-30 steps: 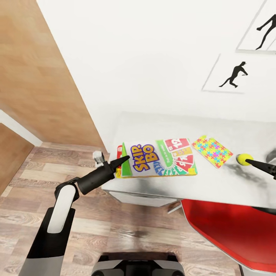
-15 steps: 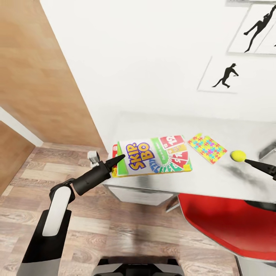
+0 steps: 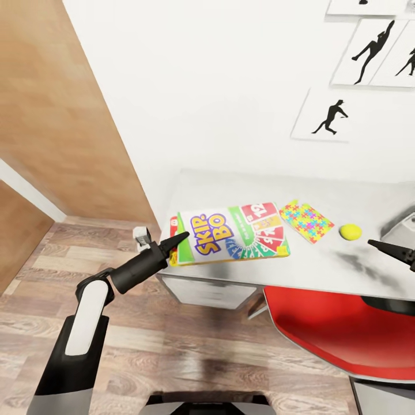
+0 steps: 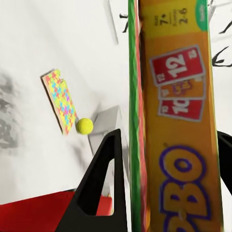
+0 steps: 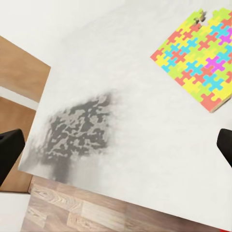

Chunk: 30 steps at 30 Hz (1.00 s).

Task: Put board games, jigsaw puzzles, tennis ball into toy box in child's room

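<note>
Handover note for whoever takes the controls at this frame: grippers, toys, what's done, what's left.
Left gripper: shut on the Skip-Bo box, with a red-edged box under it, at the table corner.
Right gripper: open, empty, above the table.
Jigsaw puzzle and tennis ball lie on the table.
Toy box: just its edge visible, contents unseen.
Left: carry the box over, then the puzzle and ball.

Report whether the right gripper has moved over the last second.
Yes. The right gripper has drawn back rightward from the tennis ball, which it overlapped before; the ball stays beside the jigsaw puzzle.
</note>
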Available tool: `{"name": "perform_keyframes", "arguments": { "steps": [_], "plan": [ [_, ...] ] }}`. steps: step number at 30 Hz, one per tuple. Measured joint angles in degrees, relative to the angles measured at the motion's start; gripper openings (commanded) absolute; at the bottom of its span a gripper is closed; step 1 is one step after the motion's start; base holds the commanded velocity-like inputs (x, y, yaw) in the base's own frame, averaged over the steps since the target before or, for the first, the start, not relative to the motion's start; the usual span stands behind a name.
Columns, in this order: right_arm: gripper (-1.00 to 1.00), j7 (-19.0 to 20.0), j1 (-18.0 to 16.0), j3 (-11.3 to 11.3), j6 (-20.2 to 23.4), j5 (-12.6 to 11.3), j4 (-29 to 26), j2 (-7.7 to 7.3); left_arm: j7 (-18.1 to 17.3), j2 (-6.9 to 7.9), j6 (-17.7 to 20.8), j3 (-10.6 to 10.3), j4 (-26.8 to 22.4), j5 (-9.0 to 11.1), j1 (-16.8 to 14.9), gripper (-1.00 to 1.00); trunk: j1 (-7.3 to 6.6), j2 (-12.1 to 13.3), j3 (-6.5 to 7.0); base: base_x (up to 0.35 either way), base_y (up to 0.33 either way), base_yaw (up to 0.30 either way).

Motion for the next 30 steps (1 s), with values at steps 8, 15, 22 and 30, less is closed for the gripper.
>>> {"name": "perform_keyframes", "arguments": {
  "steps": [8, 15, 22, 30],
  "plan": [
    [1.0, 0.0, 0.0, 0.09, 0.0, 0.0, -0.01, 0.02, 0.27, -0.92, -8.77, -0.45, 0.15, -0.34, 2.01, -1.0, 0.0, 0.0, 0.74, 0.0, 0.0, 0.0],
    [1.0, 0.02, 0.0, 0.32, 0.0, 0.0, -0.03, 0.02, 7.39, -1.64, -24.6, -9.45, 0.61, -3.35, 2.88, -1.0, 0.0, 0.01, 1.35, 0.0, 0.0, 0.014],
    [1.0, 0.04, 0.06, 0.48, 0.0, -0.02, 0.0, 1.44, 17.95, -2.11, -40.76, -20.89, 0.77, -3.22, 3.0, -1.0, 0.0, 0.0, 1.54, 0.0, 0.0, 0.009],
    [1.0, 0.32, 0.06, 1.59, 0.0, -0.25, 0.0, 4.07, 19.82, -3.01, -55.86, -30.55, 2.33, -0.76, 3.0, -1.0, 0.0, 0.0, 1.56, 0.0, 0.0, 0.001]
  ]
}}
